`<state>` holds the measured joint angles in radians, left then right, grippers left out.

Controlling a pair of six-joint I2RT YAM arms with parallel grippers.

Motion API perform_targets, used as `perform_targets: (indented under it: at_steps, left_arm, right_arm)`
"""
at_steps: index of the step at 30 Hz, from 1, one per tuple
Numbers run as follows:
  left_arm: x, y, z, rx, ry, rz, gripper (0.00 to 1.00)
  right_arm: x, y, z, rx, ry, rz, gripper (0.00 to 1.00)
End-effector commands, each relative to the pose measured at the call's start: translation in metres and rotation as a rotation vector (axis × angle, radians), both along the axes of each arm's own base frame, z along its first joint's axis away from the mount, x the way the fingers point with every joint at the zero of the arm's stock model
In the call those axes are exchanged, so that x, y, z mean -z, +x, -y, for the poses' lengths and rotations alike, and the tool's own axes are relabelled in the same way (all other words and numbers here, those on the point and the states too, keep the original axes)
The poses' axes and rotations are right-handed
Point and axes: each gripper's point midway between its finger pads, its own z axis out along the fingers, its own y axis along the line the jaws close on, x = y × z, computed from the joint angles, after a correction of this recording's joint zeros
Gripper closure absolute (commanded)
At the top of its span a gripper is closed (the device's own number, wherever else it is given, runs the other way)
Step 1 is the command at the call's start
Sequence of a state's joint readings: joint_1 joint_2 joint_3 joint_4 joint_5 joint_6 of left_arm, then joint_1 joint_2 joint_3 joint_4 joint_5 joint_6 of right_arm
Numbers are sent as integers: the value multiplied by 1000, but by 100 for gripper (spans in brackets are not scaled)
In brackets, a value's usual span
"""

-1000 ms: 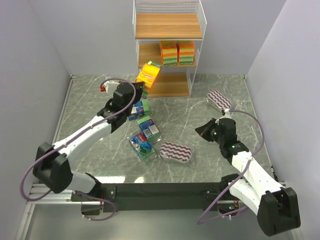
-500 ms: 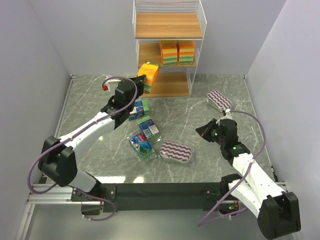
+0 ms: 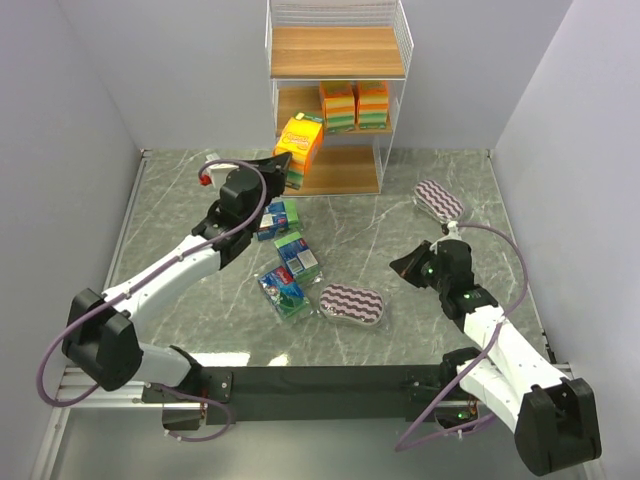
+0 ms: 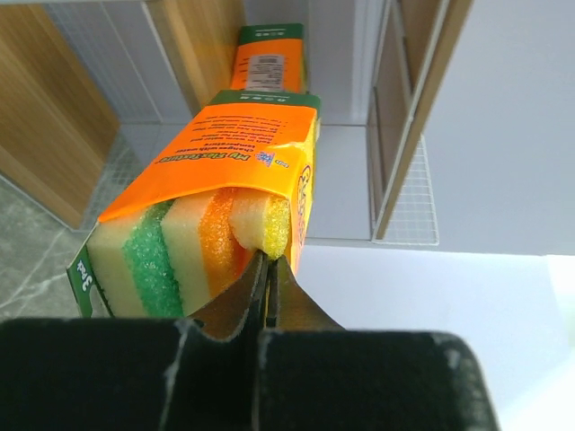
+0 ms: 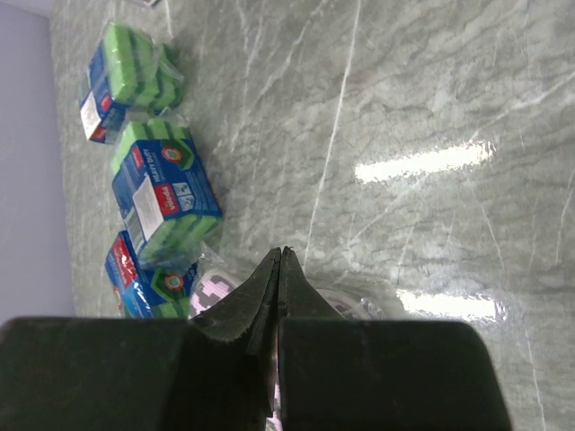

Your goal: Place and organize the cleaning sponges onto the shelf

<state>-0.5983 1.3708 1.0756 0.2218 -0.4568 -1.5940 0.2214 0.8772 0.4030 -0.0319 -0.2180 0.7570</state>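
A spongy layered pack in an orange sleeve (image 4: 216,197) is pinched at its edge by the left gripper (image 4: 269,259), just before the white-wire, wooden-board shelf (image 3: 337,52). Two similar packs (image 3: 337,105) are seen on its middle board. Three glossy blue-green packs (image 3: 297,255) and two oval wavy-striped pads (image 3: 352,303) are spread over the veined grey table (image 3: 380,230). The right gripper (image 5: 280,256) is pressed together, empty.

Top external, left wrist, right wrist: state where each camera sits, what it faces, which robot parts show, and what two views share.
Top external: above and behind the bases, looking down and forward at the shelf; left arm and right arm show.
Left wrist: on the left arm, facing the shelf; left gripper shut on the orange sponge pack.
Right wrist: on the right arm, looking down at blue-green packs; shut right gripper shows.
Shared: top and left wrist both show the orange sponge pack.
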Motion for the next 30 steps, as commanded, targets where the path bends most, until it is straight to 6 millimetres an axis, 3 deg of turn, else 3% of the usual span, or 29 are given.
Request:
perform_targets:
  at_steps: [1, 17, 24, 30]
  left_arm:
    - [-34, -7, -5, -11, -72, 84, 100]
    - [-49, 56, -6, -155, -99, 151, 100]
    - [-36, 90, 6, -208, -82, 120, 100]
    - [-47, 114, 15, -241, -92, 141, 100]
  right_arm:
    - [-2, 3, 0, -6, 3, 20, 100]
    - [-10, 1, 0, -9, 4, 42, 100]
    - [-13, -3, 1, -6, 10, 53, 100]
    - [-15, -9, 1, -10, 16, 54, 100]
